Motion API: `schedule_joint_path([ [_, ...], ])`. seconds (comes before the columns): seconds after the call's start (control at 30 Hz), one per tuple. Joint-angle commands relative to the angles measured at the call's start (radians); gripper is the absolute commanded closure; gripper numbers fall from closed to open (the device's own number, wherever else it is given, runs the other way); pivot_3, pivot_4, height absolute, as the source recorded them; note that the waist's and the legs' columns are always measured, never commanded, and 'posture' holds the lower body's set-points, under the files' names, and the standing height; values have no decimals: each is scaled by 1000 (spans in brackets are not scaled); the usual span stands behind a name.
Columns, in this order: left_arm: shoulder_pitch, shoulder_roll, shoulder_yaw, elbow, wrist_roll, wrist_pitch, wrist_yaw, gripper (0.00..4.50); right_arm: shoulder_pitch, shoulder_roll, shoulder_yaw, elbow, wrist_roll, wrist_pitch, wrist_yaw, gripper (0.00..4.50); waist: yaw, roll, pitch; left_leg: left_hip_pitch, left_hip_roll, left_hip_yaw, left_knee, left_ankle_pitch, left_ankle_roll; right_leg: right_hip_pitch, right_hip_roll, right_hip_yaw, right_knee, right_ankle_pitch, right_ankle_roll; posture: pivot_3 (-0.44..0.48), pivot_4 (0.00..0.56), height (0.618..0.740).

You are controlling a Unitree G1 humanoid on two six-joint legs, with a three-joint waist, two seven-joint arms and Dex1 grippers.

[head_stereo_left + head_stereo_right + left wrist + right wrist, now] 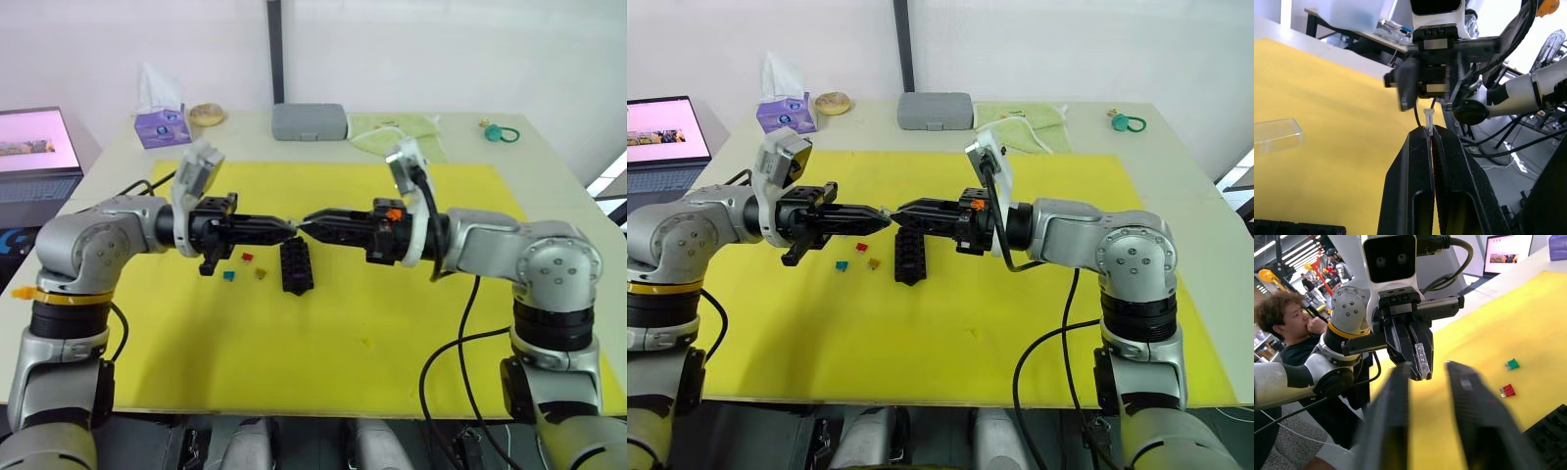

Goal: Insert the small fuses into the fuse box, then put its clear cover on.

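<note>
A: Status? Left gripper (290, 227) is clenched on a pale fuse (1428, 119), held flat between its pads above the fuse box (296, 265) on the yellow mat (392, 323).

B: Right gripper (1427, 369) faces it with fingers spread, holding nothing. Loose fuses: teal fuse (228, 276), red fuse (247, 258), orange fuse (261, 273), all just left of the box. Clear cover (1276, 135) lies on the mat.

A: Handling?

B: Likely feather-light, stiff, slick plastic. Pinch the flat faces, leave the blades free.
</note>
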Motion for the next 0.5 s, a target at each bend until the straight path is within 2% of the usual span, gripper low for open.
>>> schedule_joint_path([
  [0.03,-26,1,5,-24,-9,-14,0,4500,-4,6,-5,-26,15,-22,1,3859,0,0,0,0,0,0,0,0,0,0,0,0,0,0,0,0,150,737],
  [0.47,-30,-5,4,-26,-10,-18,7,4500,3,8,11,-36,11,-35,0,3859,0,0,0,0,0,0,0,0,0,0,0,0,0,0,0,0,150,737],
  [0.5,-30,-5,4,-26,-9,-19,6,4500,1,9,12,-36,11,-37,-1,4126,0,0,0,0,0,0,0,0,0,0,0,0,0,0,0,0,150,737],
])
